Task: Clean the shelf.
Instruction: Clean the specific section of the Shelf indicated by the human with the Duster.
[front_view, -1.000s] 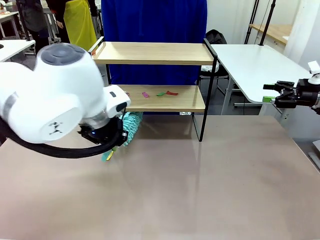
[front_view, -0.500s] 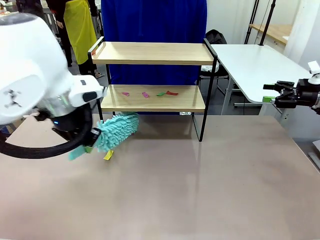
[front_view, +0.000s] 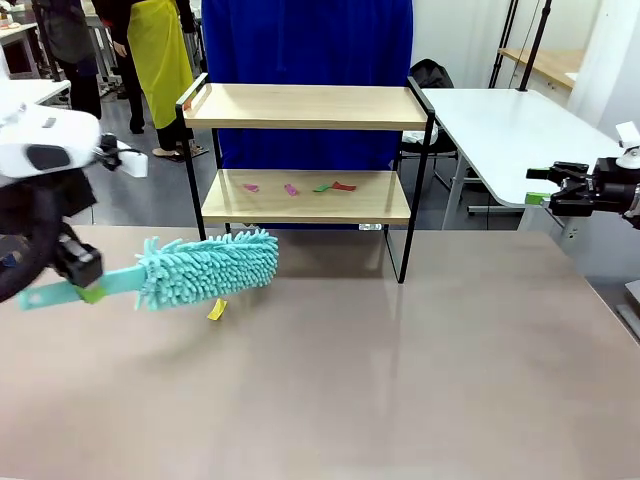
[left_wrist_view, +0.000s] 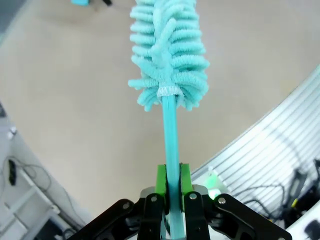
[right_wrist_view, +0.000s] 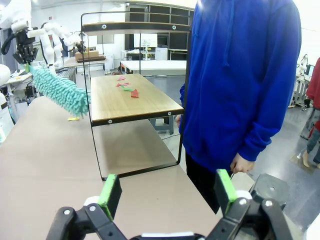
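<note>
The shelf (front_view: 310, 105) stands at the table's far side, with two wooden boards in a black frame. Several small scraps (front_view: 322, 187), pink, green and red, lie on its lower board. My left gripper (front_view: 88, 288) is at the far left, shut on the handle of a teal fluffy duster (front_view: 210, 265). The duster's head lies level just before the shelf's left leg. In the left wrist view the green pads (left_wrist_view: 161, 181) clamp the duster handle (left_wrist_view: 170, 130). My right gripper (front_view: 545, 188) hangs open at the right edge, away from the shelf (right_wrist_view: 130, 102).
A yellow scrap (front_view: 216, 310) lies on the brown table (front_view: 400, 380) under the duster head. A person in a blue hoodie (right_wrist_view: 240, 85) stands close behind the shelf. A white table (front_view: 510, 130) is at the back right.
My left arm has swung left, up and nearer the camera. It drew the duster out so that the whole head now shows, lying level. The right arm has not moved.
</note>
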